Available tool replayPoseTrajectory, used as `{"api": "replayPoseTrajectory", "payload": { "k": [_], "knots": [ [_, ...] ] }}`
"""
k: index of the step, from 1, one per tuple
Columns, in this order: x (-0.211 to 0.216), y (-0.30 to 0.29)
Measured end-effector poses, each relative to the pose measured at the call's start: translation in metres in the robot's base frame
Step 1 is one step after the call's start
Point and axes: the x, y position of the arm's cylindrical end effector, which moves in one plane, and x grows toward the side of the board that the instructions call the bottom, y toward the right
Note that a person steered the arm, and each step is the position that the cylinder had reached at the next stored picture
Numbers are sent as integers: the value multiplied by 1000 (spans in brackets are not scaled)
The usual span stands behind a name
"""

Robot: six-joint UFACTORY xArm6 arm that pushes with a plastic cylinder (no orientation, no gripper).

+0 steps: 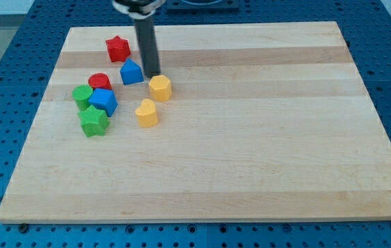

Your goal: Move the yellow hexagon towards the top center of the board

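Yellow hexagon [160, 87]: located on the desk [250, 138], in its upper-left region, well short of the top centre. All positions below are given relative to this block.

My tip [152, 74]: just above the yellow hexagon and slightly to the view's left, close to its upper edge; contact cannot be confirmed. The arm ends in a rod, so there are no fingers to report.

Blue block [131, 71]: up-left, just beside my tip.
Red star-like block [118, 49]: further up-left.
Second yellow block [147, 113]: below, slightly left, apart.
Red cylinder [99, 82]: to the left.
Blue cube-like block [103, 101]: down-left.
Green block [82, 96]: far left.
Green star-like block [94, 121]: down-left, lowest.
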Motion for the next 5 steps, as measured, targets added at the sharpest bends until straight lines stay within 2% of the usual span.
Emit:
{"api": "replayPoseTrajectory", "payload": {
  "k": [2,3,4,5],
  "knots": [
    [28,-23],
    [57,-7],
    [51,49],
    [51,71]
  ]
}}
